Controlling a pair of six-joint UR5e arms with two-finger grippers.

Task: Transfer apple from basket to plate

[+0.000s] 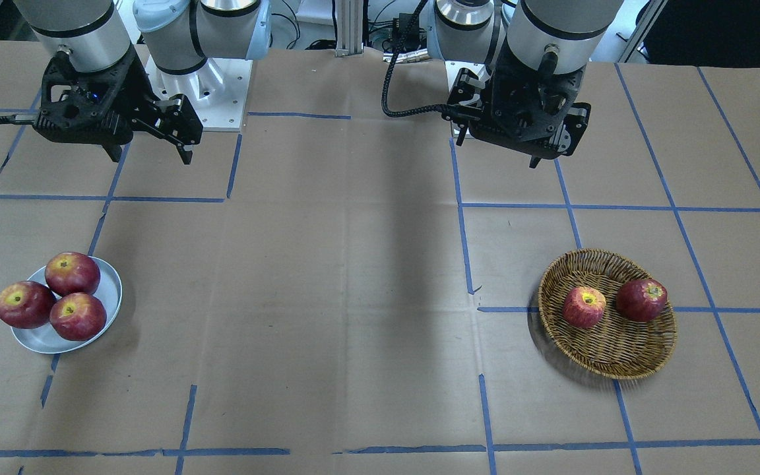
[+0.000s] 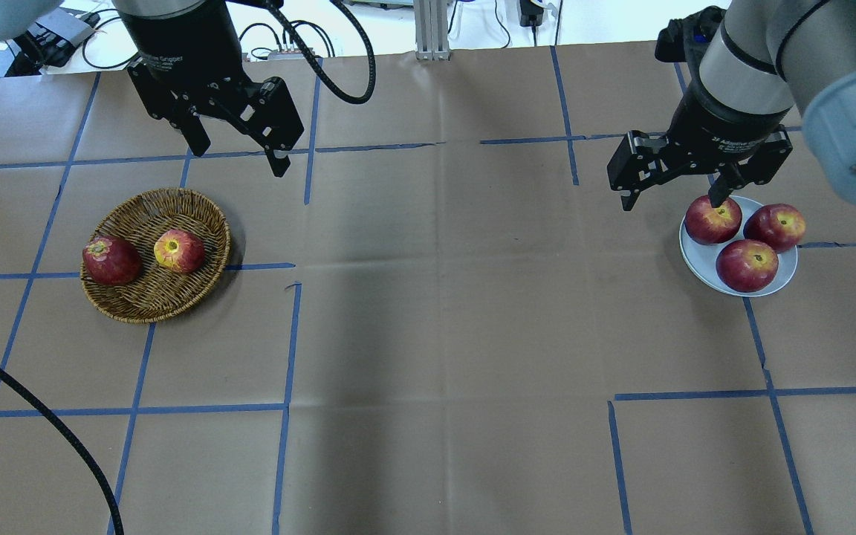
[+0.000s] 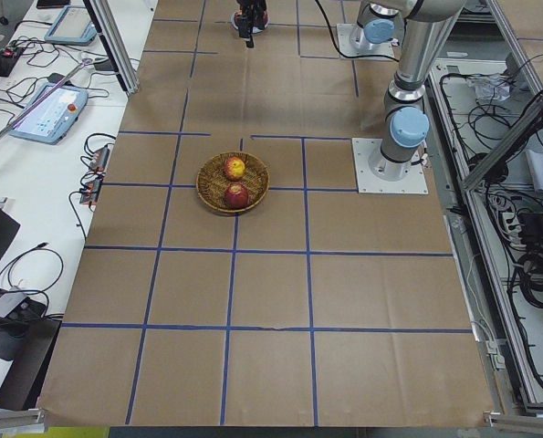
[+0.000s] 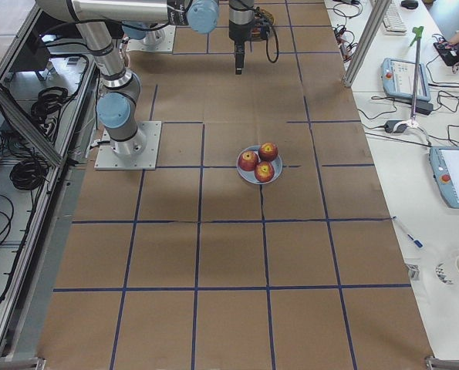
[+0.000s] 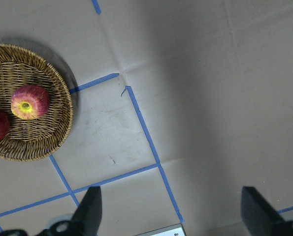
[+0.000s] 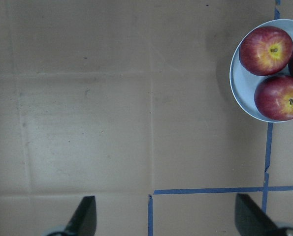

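Note:
The apple (image 2: 179, 251), pale pinkish-red with a yellow-green hollow, lies in the wicker basket (image 2: 146, 297) beside a darker crimson apple (image 2: 111, 260). Both apples also show in the front view, the pale apple (image 1: 584, 307) left of the crimson apple (image 1: 642, 299), and the pale apple in the left wrist view (image 5: 30, 102). The grey-white plate (image 2: 699, 256) holds three deep-red apples (image 2: 747, 264). My left gripper (image 2: 238, 152) hangs open and empty, high, beyond the basket. My right gripper (image 2: 670, 200) hangs open and empty, high, by the plate's edge.
Brown paper with a blue tape grid (image 2: 428, 334) covers the table. A black cable (image 2: 41, 416) crosses the near left corner. The right wrist view shows the plate (image 6: 242, 83) at its upper right. The arm bases (image 1: 202, 86) stand at the table's robot side.

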